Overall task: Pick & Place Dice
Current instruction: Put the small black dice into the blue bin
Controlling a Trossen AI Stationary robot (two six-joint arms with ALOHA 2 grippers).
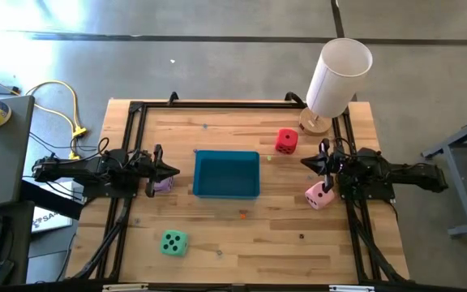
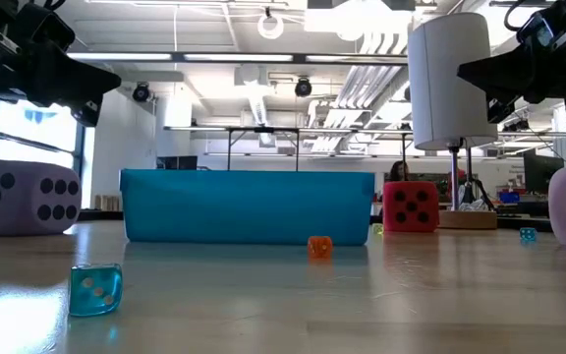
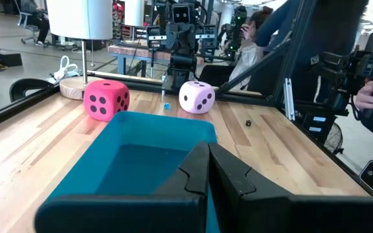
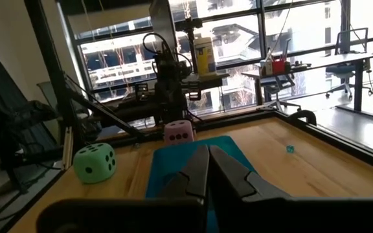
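Pale wooden planking forms the table (image 1: 242,243), where nothing has been picked yet. At the left, the left gripper (image 1: 169,171) is held closed and empty beside the soft lilac die (image 1: 163,184); the mint green die (image 1: 173,242) lies nearer the front. A teal rectangular tray (image 1: 226,173) sits centrally, the red die (image 1: 286,141) beyond it. The right gripper (image 1: 308,162), also shut and empty, hovers by the pink die (image 1: 320,195). A descent with shut jaws would likely shove a die aside; the white cylinder lamp (image 1: 338,77) crowds the red one.

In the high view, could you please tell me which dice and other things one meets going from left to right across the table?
Lilac die → mint green die → teal tray → red die → pink die. The white lamp overlaps the pink die's span, so it is left out.
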